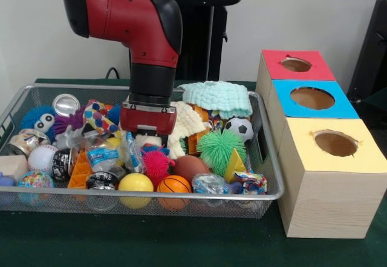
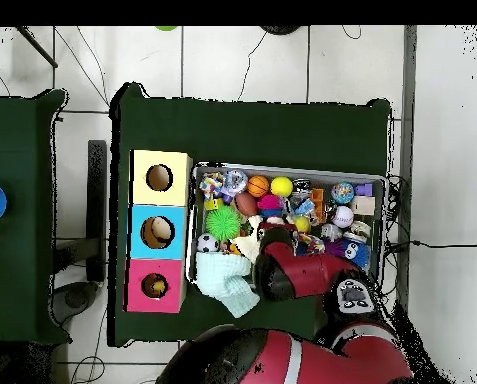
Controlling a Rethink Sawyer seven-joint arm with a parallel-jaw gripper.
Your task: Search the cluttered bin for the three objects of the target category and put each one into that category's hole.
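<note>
The wire mesh bin (image 1: 266, 189) is packed with toys. My gripper (image 1: 148, 137) is lowered into its middle, its tips buried among a water bottle (image 1: 103, 157), a pink spiky ball (image 1: 156, 163) and a cream cloth (image 1: 184, 125). Along the front lie a yellow ball (image 1: 135, 183), an orange basketball (image 1: 174, 184) and a brown football (image 1: 190, 167). A soccer ball (image 1: 239, 129) and a green spiky ball (image 1: 216, 149) sit to the right. In the overhead view my arm (image 2: 292, 272) covers the gripper. Three boxes have holes: red (image 1: 296, 65), blue (image 1: 312, 98) and yellow (image 1: 335, 143).
A mint cloth (image 1: 217, 97) hangs over the bin's back right rim. A baseball (image 1: 41, 157), a tin can (image 1: 65, 105) and a blue fuzzy toy with eyes (image 1: 39, 120) fill the left end. The boxes (image 2: 158, 232) stand against the bin's side on the green table (image 2: 282, 130).
</note>
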